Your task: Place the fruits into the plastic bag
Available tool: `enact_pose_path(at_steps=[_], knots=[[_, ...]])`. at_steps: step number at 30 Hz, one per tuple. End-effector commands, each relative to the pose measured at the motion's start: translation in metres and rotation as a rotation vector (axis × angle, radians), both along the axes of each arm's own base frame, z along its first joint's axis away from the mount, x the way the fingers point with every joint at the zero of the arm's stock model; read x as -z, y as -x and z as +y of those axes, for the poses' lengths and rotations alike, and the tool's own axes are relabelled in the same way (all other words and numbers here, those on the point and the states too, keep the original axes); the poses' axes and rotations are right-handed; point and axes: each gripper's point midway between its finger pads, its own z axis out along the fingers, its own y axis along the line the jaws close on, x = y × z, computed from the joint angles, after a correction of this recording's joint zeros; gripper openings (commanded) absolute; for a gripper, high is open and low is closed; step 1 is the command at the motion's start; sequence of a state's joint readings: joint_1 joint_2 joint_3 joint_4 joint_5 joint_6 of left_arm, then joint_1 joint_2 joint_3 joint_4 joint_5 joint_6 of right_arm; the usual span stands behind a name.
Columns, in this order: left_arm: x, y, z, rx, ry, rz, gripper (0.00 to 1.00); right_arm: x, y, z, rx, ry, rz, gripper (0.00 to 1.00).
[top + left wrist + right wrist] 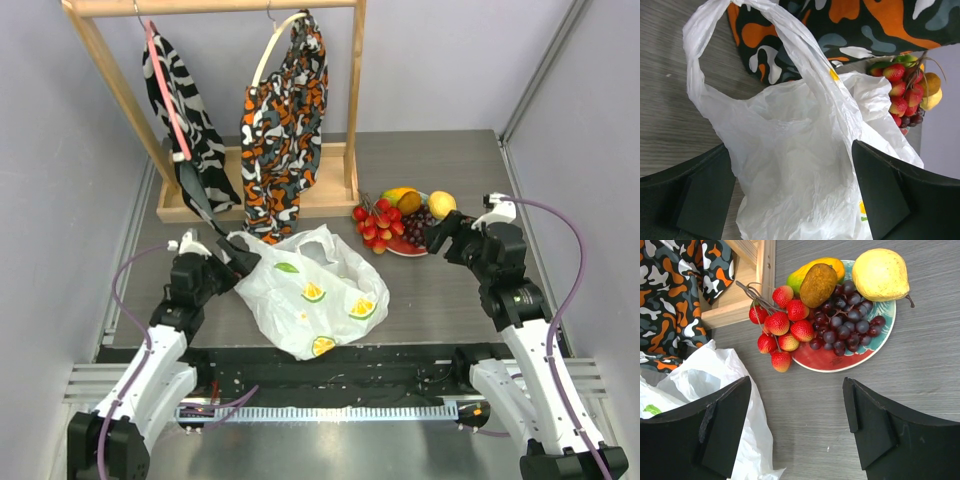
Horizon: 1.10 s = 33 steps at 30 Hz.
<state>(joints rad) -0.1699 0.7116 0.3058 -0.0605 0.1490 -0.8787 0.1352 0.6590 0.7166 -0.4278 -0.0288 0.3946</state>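
Note:
The white plastic bag [310, 290] printed with citrus slices lies crumpled on the table's middle. My left gripper [243, 262] is at its left edge, open, and crinkled bag plastic [790, 150] fills the gap between its wide-spread fingers [890, 195]. The fruits rest on a plate [840, 360] to the right: red berries [782, 325], dark grapes [847, 315], a yellow lemon [881, 274], an orange-green mango [800, 274] and a brown fruit [817, 285]. My right gripper [797, 420] hovers open just before the plate, over bare table, holding nothing.
A wooden rack [345, 185] stands at the back with a zebra-striped cloth [185, 110] and an orange-black patterned cloth [285, 130] hanging from it. The bag's edge [715, 375] reaches beside my right gripper's left finger. Grey walls enclose the table.

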Motion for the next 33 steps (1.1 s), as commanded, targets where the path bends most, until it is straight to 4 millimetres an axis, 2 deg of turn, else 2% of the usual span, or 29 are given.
enact_pose_path(at_steps=[1,4,7,8,10,11,12,15,17,18,24,25,27,28,29,31,33], knots=[[-0.023,-0.008,-0.014,0.047,0.071,-0.102,0.97,-0.017,0.0,0.003,-0.021,-0.008,-0.043,0.82],[-0.019,-0.01,-0.019,0.075,0.083,-0.099,0.9,-0.016,0.0,0.004,-0.02,-0.012,-0.038,0.82],[-0.017,-0.011,-0.022,0.093,0.087,-0.086,0.74,-0.015,0.0,0.008,-0.046,-0.013,-0.032,0.79],[-0.019,-0.012,-0.023,0.098,0.085,-0.092,0.65,-0.015,0.0,0.01,-0.059,-0.016,-0.031,0.78],[-0.025,-0.012,-0.023,0.099,0.084,-0.11,0.61,-0.016,-0.001,0.016,-0.091,-0.024,-0.031,0.75],[-0.031,-0.014,-0.023,0.1,0.085,-0.126,0.52,-0.016,-0.001,0.018,-0.102,-0.03,-0.03,0.75],[-0.038,-0.014,-0.022,0.102,0.081,-0.146,0.38,-0.016,-0.002,0.022,-0.118,-0.039,-0.03,0.74],[-0.053,-0.013,-0.023,0.121,0.059,-0.18,0.17,-0.021,-0.002,0.033,-0.168,-0.068,-0.046,0.71],[-0.063,-0.012,-0.023,0.137,0.042,-0.201,0.09,-0.027,-0.003,0.044,-0.213,-0.098,-0.062,0.69],[-0.076,-0.012,-0.025,0.163,0.028,-0.235,0.0,-0.028,-0.004,0.048,-0.23,-0.106,-0.066,0.69],[-0.12,-0.008,-0.035,0.258,-0.001,-0.387,0.0,-0.037,-0.012,0.075,-0.293,-0.159,-0.104,0.68],[-0.121,-0.003,-0.042,0.311,0.01,-0.409,0.0,-0.038,-0.009,0.089,-0.334,-0.165,-0.102,0.68],[-0.136,0.003,-0.052,0.374,0.03,-0.506,0.0,-0.038,-0.014,0.103,-0.342,-0.172,-0.103,0.69],[-0.135,0.009,-0.059,0.418,0.039,-0.518,0.0,-0.038,-0.008,0.12,-0.392,-0.174,-0.098,0.69],[-0.133,0.011,-0.062,0.441,0.028,-0.523,0.0,-0.032,-0.011,0.13,-0.407,-0.175,-0.071,0.69],[-0.132,0.019,-0.075,0.506,0.015,-0.54,0.0,-0.036,-0.009,0.147,-0.449,-0.183,-0.072,0.69],[-0.131,0.025,-0.084,0.556,-0.003,-0.554,0.0,-0.031,-0.014,0.158,-0.46,-0.19,-0.047,0.7]])
